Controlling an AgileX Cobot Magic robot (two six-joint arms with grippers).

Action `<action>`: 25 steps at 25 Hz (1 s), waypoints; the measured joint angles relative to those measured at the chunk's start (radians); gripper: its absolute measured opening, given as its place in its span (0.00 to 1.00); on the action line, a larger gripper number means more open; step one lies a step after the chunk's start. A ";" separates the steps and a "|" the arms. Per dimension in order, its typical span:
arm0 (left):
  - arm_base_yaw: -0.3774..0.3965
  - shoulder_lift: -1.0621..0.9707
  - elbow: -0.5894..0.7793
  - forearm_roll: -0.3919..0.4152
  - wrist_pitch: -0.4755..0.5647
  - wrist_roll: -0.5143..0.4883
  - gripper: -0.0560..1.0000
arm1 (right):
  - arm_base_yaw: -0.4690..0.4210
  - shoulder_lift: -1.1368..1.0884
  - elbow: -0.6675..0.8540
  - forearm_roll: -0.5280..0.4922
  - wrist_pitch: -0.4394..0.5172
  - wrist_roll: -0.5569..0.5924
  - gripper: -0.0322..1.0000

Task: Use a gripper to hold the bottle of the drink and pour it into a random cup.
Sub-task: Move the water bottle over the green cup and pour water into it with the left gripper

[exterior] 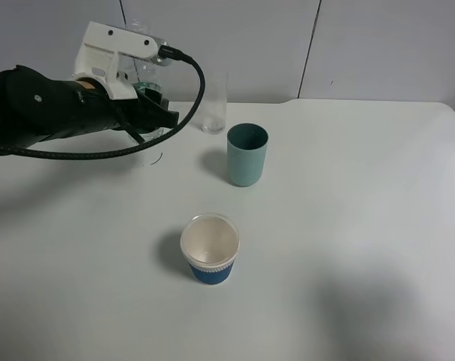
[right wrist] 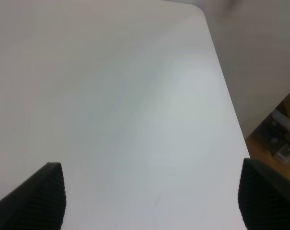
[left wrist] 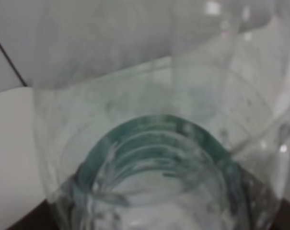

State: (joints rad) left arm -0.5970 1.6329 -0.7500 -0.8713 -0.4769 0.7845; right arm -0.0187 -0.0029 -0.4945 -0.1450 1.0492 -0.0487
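Observation:
At the back left of the table, my left gripper [exterior: 155,107] is shut on the bottle [exterior: 147,77], a small clear one with a green label, mostly hidden behind the white housing. In the left wrist view the bottle [left wrist: 154,158] fills the frame, and the clear drink [left wrist: 135,211] shows through its wall. The teal cup [exterior: 247,154] stands upright to the right of the gripper, apart from it. My right gripper [right wrist: 152,201] is open over bare table with nothing between its fingers [right wrist: 39,196]; the exterior high view does not show it.
A tall clear glass [exterior: 213,105] stands just behind the teal cup, close to the held bottle. A blue-and-white paper cup [exterior: 210,250] sits nearer the front. The white table's [right wrist: 135,96] right edge [right wrist: 226,96] runs beside the right gripper.

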 joint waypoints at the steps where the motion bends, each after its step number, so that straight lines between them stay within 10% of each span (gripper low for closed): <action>1: -0.016 0.000 -0.001 -0.084 -0.015 0.090 0.55 | 0.000 0.000 0.000 0.000 0.000 0.000 0.75; 8: -0.096 0.000 -0.061 -0.440 -0.098 0.518 0.55 | 0.000 0.000 0.000 0.000 0.000 0.000 0.75; 25: -0.173 0.117 -0.215 -0.739 -0.205 0.911 0.55 | 0.000 0.000 0.000 0.000 0.000 0.000 0.75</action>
State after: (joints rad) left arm -0.7703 1.7500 -0.9651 -1.6104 -0.6822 1.6957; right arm -0.0187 -0.0029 -0.4945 -0.1450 1.0492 -0.0487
